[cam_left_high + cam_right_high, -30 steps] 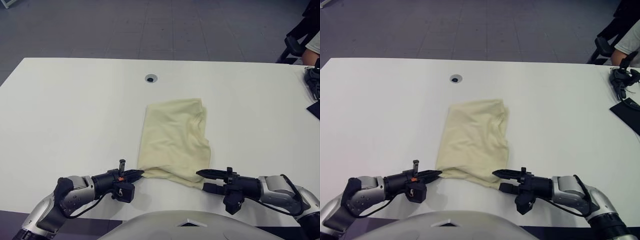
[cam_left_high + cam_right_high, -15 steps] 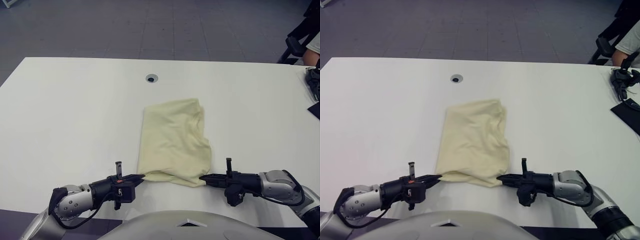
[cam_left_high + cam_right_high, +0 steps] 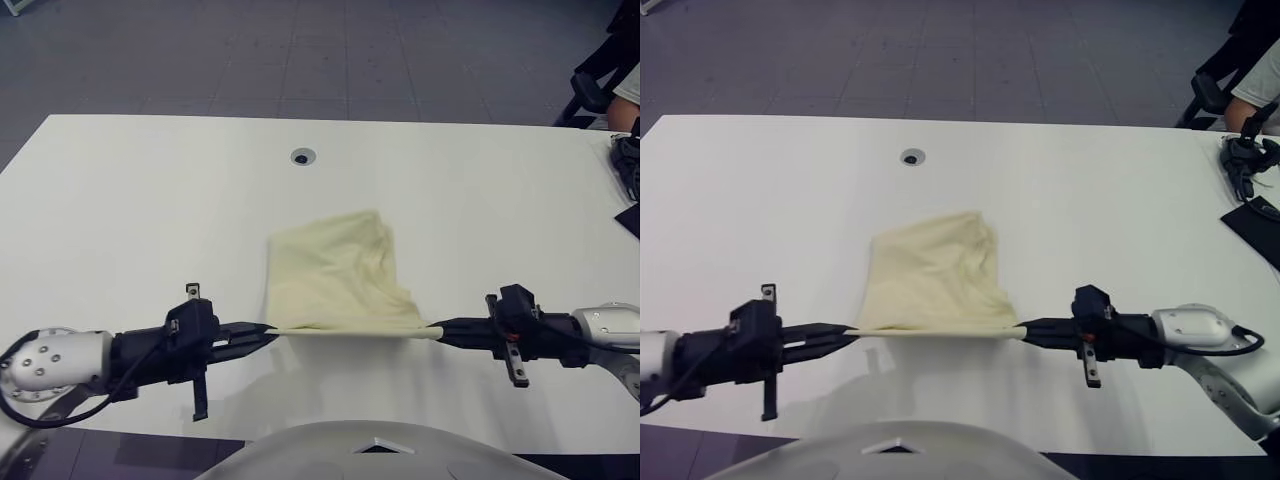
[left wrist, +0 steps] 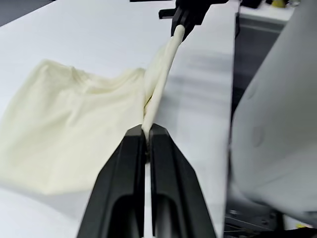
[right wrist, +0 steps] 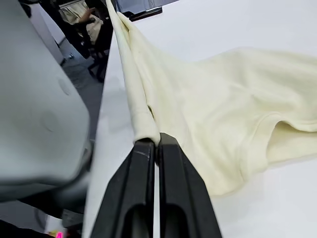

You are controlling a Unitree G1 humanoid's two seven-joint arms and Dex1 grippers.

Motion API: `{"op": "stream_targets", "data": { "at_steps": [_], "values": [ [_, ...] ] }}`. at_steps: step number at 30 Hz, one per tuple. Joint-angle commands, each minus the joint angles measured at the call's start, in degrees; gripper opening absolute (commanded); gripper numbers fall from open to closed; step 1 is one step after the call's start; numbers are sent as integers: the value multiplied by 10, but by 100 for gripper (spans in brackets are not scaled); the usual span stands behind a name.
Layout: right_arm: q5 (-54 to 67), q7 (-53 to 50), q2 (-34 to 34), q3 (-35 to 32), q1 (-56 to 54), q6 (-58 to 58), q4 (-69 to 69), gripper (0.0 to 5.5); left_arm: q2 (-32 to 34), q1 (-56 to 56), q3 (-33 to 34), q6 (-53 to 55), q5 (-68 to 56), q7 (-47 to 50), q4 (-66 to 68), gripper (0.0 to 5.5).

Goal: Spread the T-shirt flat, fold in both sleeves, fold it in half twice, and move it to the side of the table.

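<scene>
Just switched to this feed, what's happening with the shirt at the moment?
Both arms hold the pale yellow T-shirt, which is already folded into a narrower shape. The left gripper and right gripper are each shut on a near corner, with the near edge stretched taut between them above the white table. The far part of the shirt rests on the table, near its middle.

Silver-grey rounded housings, dotted with dark screws on the left arm [image 3: 55, 362], lead into black wrist blocks with thin black cables [image 3: 60, 420], and left gripper [image 3: 268, 330] and right gripper [image 3: 438, 328] have long slim black fingers [image 4: 119, 198].
</scene>
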Motion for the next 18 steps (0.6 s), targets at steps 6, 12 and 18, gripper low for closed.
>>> {"op": "stream_targets", "data": {
  "at_steps": [6, 12, 18],
  "values": [
    [66, -17, 32, -155, -14, 169, -58, 3, 87, -46, 91, 114, -63, -52, 39, 0],
    [-75, -97, 140, -45, -166, 178, -41, 3, 46, -44, 41, 113, 13, -24, 57, 0],
    [-248, -123, 238, 62, -236, 147, 16, 3, 12, 20, 45, 118, 52, -51, 41, 0]
  ]
}}
